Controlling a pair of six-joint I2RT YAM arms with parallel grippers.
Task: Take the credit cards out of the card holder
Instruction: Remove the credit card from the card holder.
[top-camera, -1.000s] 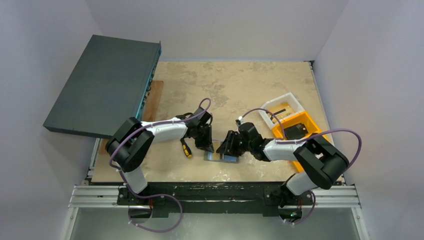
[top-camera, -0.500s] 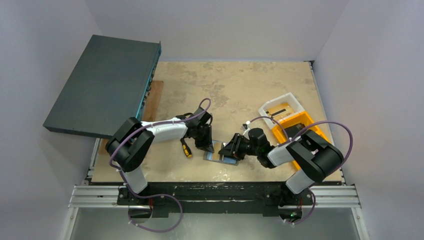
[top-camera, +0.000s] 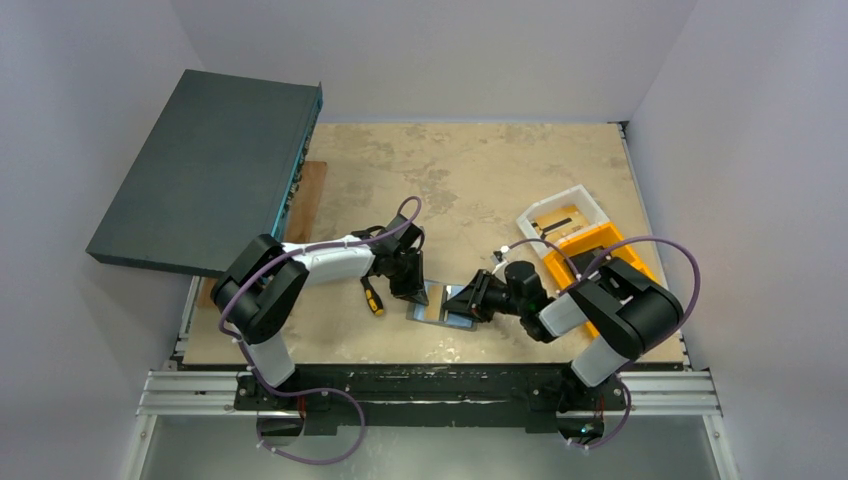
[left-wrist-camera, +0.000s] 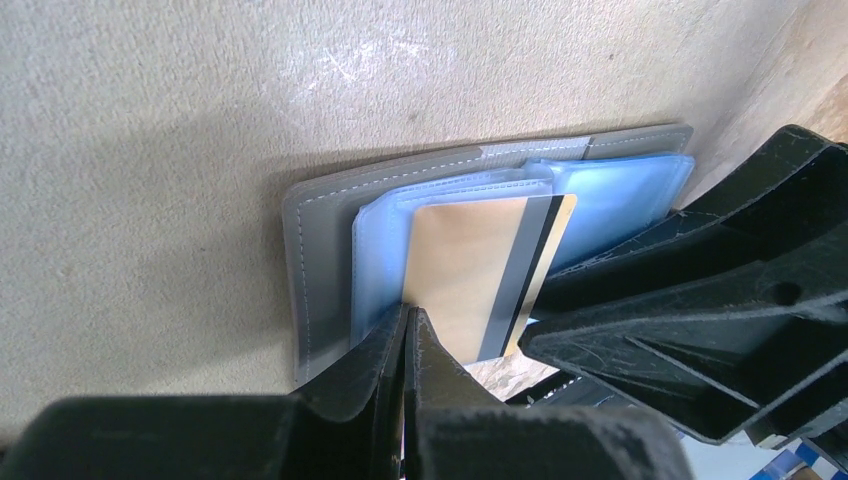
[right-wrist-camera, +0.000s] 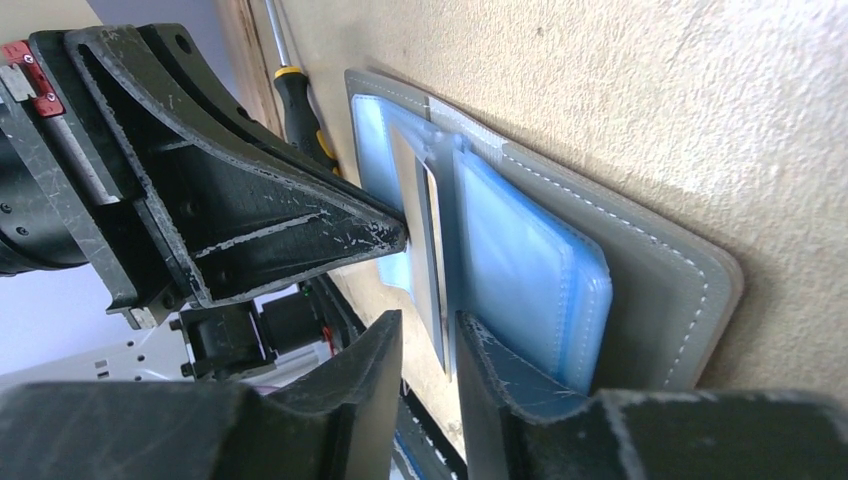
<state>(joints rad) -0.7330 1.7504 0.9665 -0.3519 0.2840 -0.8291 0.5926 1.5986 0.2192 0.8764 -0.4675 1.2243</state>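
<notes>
Left tool (top-camera: 419, 296) and right tool (top-camera: 470, 300) meet tip to tip over the card holder (top-camera: 440, 309), which lies open at 6 o'clock on the surface (top-camera: 500, 170). That surface is a mottled beige board, enclosed by plain pale walls, with an aluminium rail (top-camera: 430, 392) along its near edge. The left tool's fingers are pressed together with nothing between them. Their tips bear down on the holder's pale blue sleeve (left-wrist-camera: 380, 250), at the corner of a gold card (left-wrist-camera: 465, 265) with a black stripe. That card juts partway out of the sleeve. The right tool is narrowly spread, its fingers either side of the card's edge, with a slight gap showing on each side. A yellow-and-black screwdriver (top-camera: 372, 296) lies just beside the left tool at 7 o'clock. A large dark flat box (top-camera: 210, 170) overhangs the surface at 10 o'clock, resting on a wooden board (top-camera: 312, 195). An orange bin (top-camera: 592, 255) and a white tray (top-camera: 566, 214) sit at 3 o'clock, behind the right arm.
</notes>
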